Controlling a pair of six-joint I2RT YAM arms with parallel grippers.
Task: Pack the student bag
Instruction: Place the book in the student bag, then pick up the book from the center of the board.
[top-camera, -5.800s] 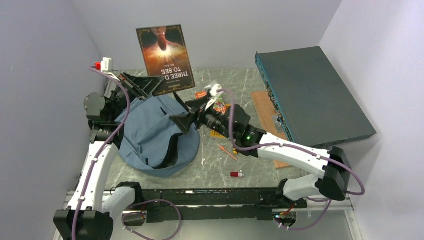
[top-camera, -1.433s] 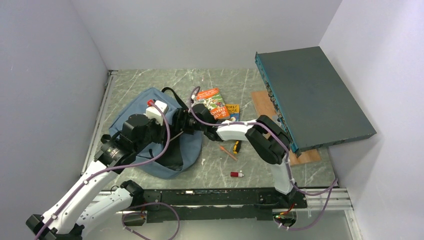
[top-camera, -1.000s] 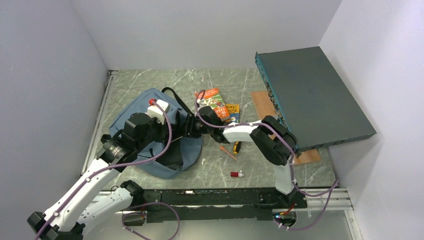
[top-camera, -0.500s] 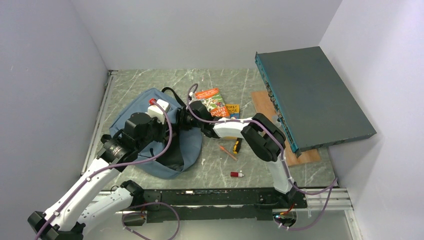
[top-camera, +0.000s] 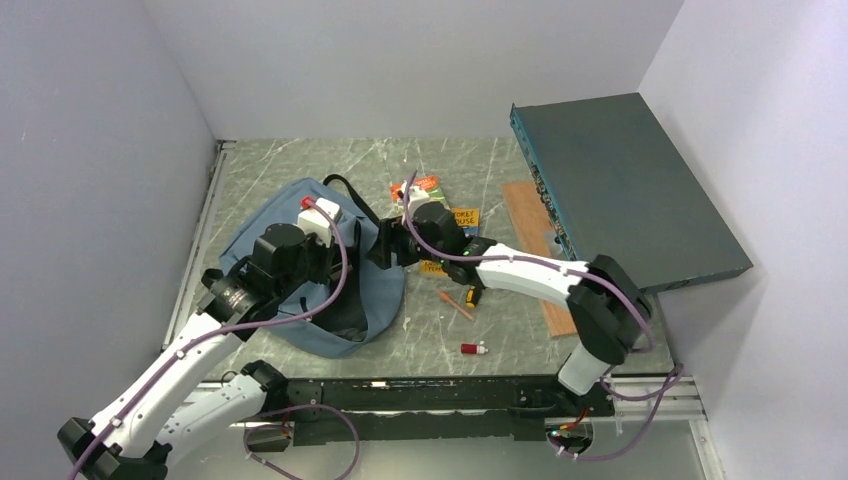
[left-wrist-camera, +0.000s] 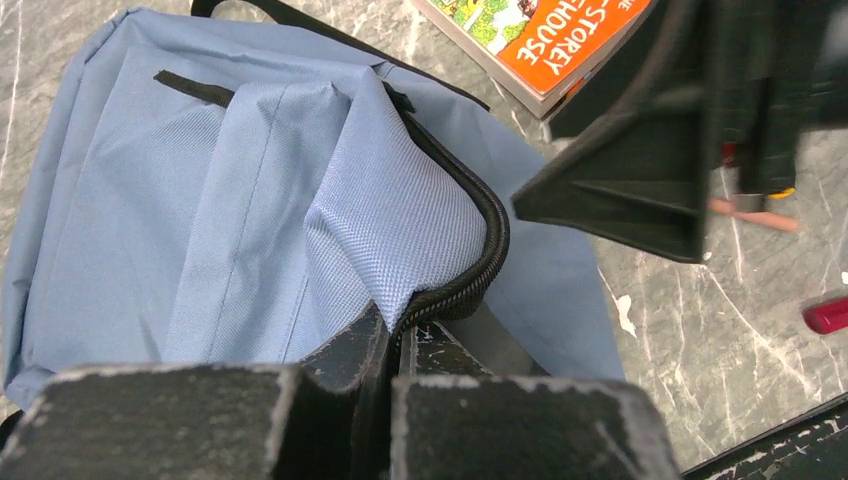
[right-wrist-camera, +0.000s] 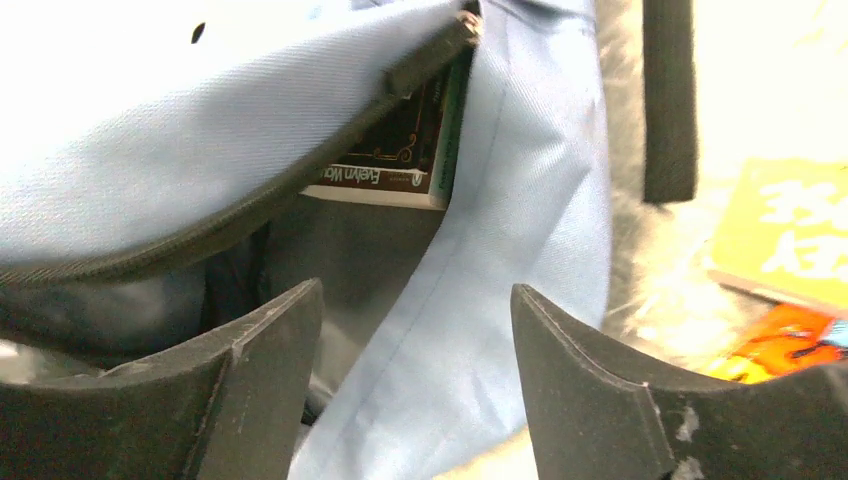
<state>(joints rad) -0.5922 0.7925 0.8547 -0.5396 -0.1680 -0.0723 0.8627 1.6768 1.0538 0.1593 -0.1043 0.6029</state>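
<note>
The dusty-blue student bag (top-camera: 275, 210) lies at the left of the table with its zipper open. My left gripper (top-camera: 330, 251) is shut on the upper zippered edge of the bag's opening (left-wrist-camera: 455, 290) and holds it lifted; in the left wrist view the gripper (left-wrist-camera: 400, 335) pinches fabric and zipper. My right gripper (top-camera: 386, 244) is open and empty just at the right side of the opening; its fingers (left-wrist-camera: 640, 190) show in the left wrist view. In the right wrist view the gripper (right-wrist-camera: 415, 300) faces the bag (right-wrist-camera: 200, 130), with a dark book (right-wrist-camera: 385, 150) lying inside.
An orange book (top-camera: 424, 188) and a yellow book (top-camera: 464, 217) lie right of the bag. An orange pencil (top-camera: 455, 303), a yellow-black item (top-camera: 473, 295) and a red marker (top-camera: 473, 348) lie near the front. A dark teal box (top-camera: 625, 190) leans over a brown board (top-camera: 548, 300).
The large dark book held up earlier is now inside the bag. In the last second my right gripper drew back right from the opening and its elbow swung right. The left gripper keeps its hold.
</note>
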